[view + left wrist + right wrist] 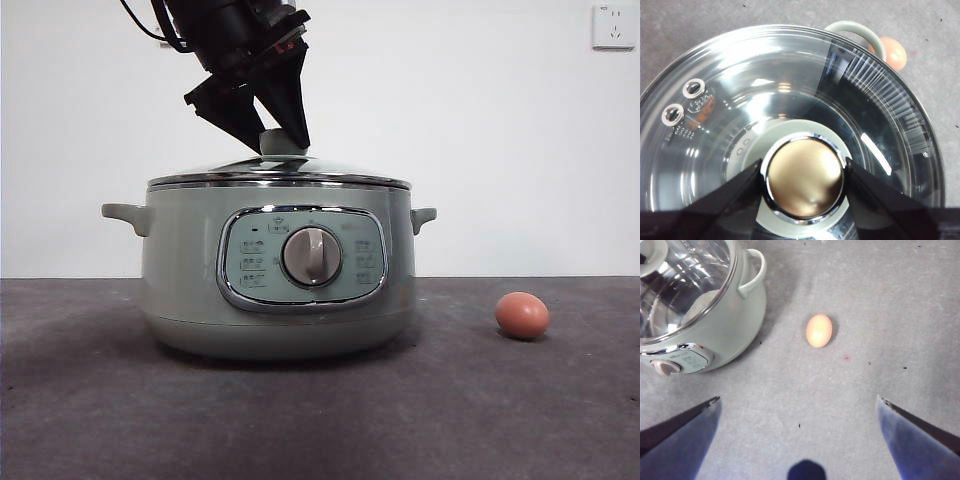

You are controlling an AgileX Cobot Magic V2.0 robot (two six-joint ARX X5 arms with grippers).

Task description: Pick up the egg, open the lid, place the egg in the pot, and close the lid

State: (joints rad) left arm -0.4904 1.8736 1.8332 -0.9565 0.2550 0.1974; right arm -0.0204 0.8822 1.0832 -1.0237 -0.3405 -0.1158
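Pot [200, 290] stands left of centre on the table [90, 420], lid [280, 176] seated. Left gripper [804, 176] clamps the lid's knob [804, 184], a jaw on each side. Right gripper [797, 407] hangs wide open above the table. Egg [522, 315] lies right of pot, apart.
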